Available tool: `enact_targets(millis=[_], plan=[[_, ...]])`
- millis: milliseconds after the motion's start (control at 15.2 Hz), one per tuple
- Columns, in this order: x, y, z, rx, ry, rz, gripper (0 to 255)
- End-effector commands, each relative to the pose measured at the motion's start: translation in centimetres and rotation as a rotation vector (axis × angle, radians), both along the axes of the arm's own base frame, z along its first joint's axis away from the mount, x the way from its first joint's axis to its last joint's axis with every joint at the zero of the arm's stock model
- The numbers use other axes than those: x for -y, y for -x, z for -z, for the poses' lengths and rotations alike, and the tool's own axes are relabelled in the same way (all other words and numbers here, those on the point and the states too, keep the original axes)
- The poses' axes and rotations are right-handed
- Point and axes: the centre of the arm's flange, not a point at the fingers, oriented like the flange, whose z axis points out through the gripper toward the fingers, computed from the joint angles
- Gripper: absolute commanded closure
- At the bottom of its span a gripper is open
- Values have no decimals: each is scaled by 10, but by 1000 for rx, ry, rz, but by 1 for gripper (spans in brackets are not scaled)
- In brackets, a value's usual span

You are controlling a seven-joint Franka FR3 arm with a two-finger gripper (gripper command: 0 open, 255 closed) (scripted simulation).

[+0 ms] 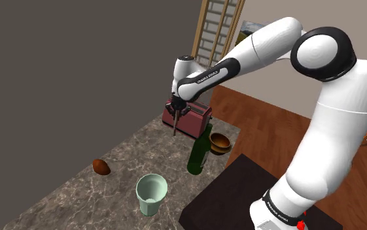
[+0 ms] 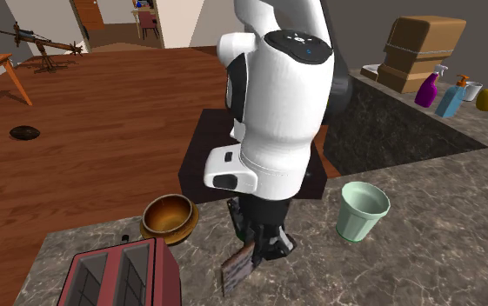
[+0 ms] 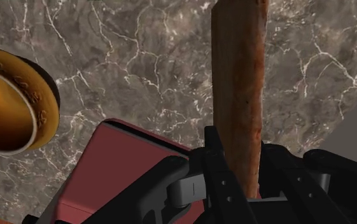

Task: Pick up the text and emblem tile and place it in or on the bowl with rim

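My gripper point(image 1: 177, 106) is shut on the tile point(image 1: 175, 124), a thin brown slab held on edge and hanging down from the fingers over the marble counter point(image 1: 110, 189). In the second exterior view the tile point(image 2: 237, 268) shows a face with text below the gripper point(image 2: 256, 243), right beside the red toaster point(image 2: 120, 274). The wrist view has the tile point(image 3: 237, 95) clasped between both black fingers point(image 3: 212, 167). The bowl with rim point(image 1: 220, 142), brown and golden inside, sits on the counter past the toaster point(image 1: 190, 119); it also appears as the bowl point(image 2: 168, 217) and the bowl point(image 3: 5, 108).
A dark green bottle point(image 1: 198, 153) stands next to the bowl. A pale green cup point(image 1: 152, 193) and a small brown object point(image 1: 101, 166) sit nearer the counter's front. Spray bottles point(image 2: 429, 87) stand on a far counter. The toaster point(image 3: 116, 165) lies just beside the hand.
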Motion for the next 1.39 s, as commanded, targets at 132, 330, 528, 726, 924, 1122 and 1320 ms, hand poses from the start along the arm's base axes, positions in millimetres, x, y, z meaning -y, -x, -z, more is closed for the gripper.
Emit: enact_targets(millis=[132,330,528,726,924,1122,1320], plan=[[43,35,-2,1,0,-1,255],[74,59,-3,1,0,-1,255],[106,83,-5,1,0,-1,255],[137,107,-6,1,0,-1,255],[169,131,-7,1,0,-1,255],[200,154,-9,1,0,-1,255],[232,178,-10,1,0,-1,255]])
